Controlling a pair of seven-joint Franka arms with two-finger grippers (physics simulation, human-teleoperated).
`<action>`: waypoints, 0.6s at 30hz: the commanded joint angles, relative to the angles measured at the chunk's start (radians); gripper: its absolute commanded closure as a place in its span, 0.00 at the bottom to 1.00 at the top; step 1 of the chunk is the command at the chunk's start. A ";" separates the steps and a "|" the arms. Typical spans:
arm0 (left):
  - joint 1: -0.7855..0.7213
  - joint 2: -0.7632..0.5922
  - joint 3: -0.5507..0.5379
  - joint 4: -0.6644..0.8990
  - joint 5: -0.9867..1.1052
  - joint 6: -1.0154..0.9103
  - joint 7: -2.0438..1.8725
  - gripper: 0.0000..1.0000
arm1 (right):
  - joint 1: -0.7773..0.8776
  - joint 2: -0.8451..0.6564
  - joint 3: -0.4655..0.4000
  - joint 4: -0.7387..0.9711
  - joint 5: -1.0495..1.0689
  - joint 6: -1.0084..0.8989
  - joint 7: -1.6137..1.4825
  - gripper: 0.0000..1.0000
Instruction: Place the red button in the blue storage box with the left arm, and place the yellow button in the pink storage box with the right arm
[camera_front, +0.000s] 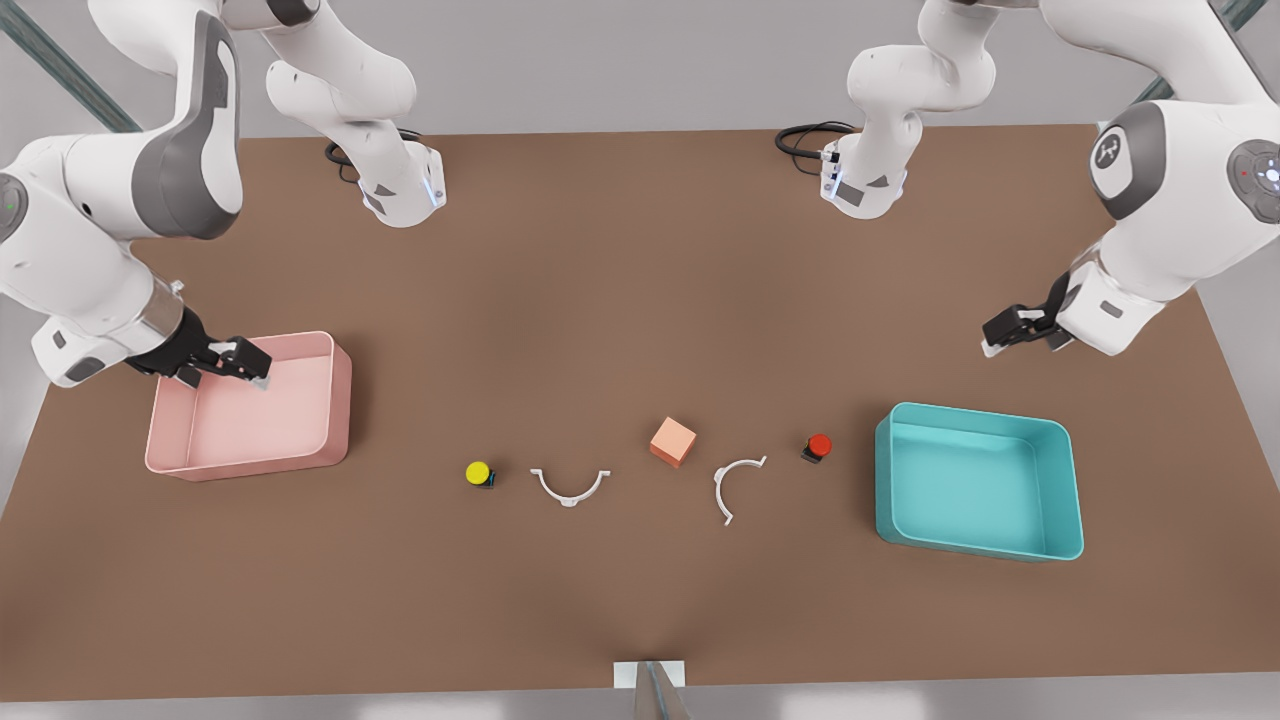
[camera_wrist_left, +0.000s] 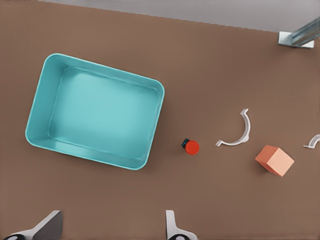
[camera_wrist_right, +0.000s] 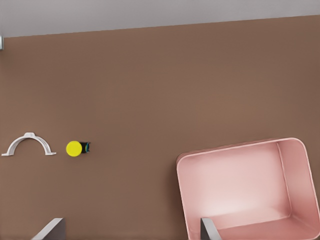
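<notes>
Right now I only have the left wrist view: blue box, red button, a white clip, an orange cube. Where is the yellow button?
Observer: The yellow button sits on the table toward the front view's left, close beside a second white clip.
Operator: And the pink box?
Observer: The pink storage box lies farther toward the front view's left, apart from the yellow button, with nothing inside it.
Operator: Where is the other arm?
Observer: The right gripper hovers above the pink storage box with its fingers open, holding nothing.
</notes>
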 joint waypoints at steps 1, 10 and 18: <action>-0.002 0.002 -0.001 0.000 0.000 0.006 0.119 0.00 | 0.000 0.003 0.000 0.000 0.002 0.006 -0.006 0.00; -0.234 0.355 -0.010 -0.013 0.029 0.230 0.112 0.00 | 0.084 0.153 0.037 0.000 0.000 0.187 0.014 0.00; -0.234 0.392 -0.008 -0.289 0.063 0.581 0.115 0.00 | 0.181 0.364 0.100 0.000 0.004 0.348 0.051 0.00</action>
